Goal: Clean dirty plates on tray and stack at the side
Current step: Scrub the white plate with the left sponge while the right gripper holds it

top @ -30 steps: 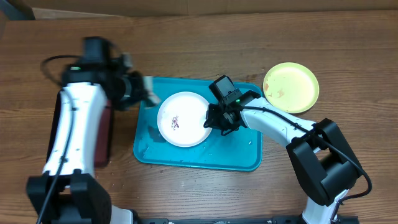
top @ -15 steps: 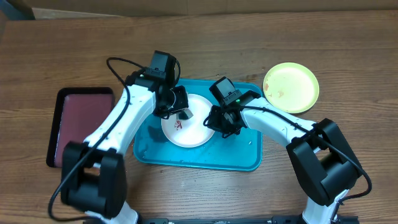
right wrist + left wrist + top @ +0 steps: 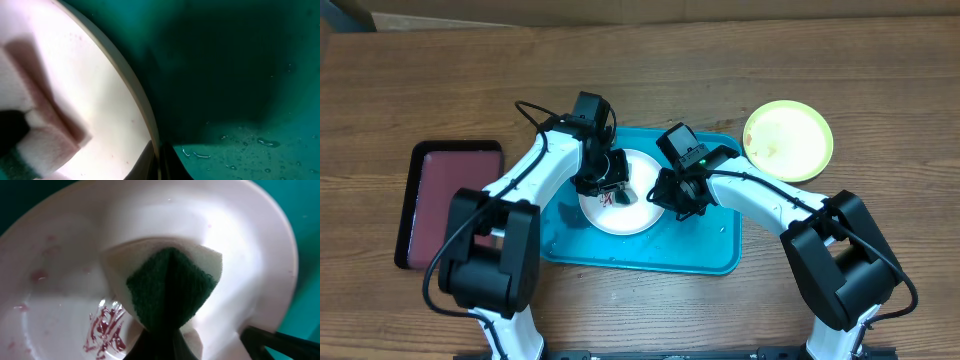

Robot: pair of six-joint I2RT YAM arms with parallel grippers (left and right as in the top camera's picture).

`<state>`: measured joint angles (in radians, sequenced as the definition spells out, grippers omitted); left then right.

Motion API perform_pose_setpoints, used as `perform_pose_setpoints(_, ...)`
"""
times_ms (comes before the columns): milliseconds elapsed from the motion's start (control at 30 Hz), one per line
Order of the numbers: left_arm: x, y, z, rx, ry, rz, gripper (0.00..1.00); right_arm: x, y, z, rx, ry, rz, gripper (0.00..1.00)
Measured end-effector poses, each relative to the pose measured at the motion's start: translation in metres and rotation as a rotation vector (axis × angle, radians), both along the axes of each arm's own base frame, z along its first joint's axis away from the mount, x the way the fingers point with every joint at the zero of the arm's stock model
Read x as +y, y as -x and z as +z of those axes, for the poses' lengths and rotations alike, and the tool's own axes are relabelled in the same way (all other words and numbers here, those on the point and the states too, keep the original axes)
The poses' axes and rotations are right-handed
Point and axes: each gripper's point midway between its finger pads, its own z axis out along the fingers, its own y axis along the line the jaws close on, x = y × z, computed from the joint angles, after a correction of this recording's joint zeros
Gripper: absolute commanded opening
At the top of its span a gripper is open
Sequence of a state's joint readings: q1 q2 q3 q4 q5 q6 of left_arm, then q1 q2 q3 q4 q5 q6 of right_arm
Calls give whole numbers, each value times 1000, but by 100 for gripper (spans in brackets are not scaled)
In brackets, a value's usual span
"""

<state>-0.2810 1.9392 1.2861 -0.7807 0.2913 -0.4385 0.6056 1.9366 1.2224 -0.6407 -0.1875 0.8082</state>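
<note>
A white plate (image 3: 636, 212) with a reddish smear (image 3: 106, 329) lies on the turquoise tray (image 3: 710, 245). My left gripper (image 3: 612, 186) is shut on a sponge, green on one side and white on the other (image 3: 170, 287), and presses it on the plate beside the smear. My right gripper (image 3: 665, 195) is shut on the white plate's right rim (image 3: 145, 120); the sponge also shows in the right wrist view (image 3: 37, 127). A lime-green plate (image 3: 788, 140) with small brown smears lies on the table right of the tray.
A black-rimmed maroon tray (image 3: 448, 200) sits at the left of the wooden table. Water drops lie on the turquoise tray's floor (image 3: 250, 145).
My left arm swung from over the maroon tray to the white plate and set the sponge down on it. The right gripper and plate stayed put.
</note>
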Motion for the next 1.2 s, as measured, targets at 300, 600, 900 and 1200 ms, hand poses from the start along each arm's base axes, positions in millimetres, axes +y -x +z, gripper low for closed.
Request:
perform_pose_setpoints(300,9,3,-16,65,-81,0,4,-2,0,-2,1,9,-2,4)
perform_pose_setpoints(600,84,23,-5,183,-464,99,4,6,4,-1,4,-11,16,4)
perform_pose_setpoints(900,83,-30,38,59,-444,114,4,2,4,-2,8,5,10,4)
perform_pose_setpoints(1200,12,-30,21,39,-94,-30,4,0,3,-2,4,10,6,4)
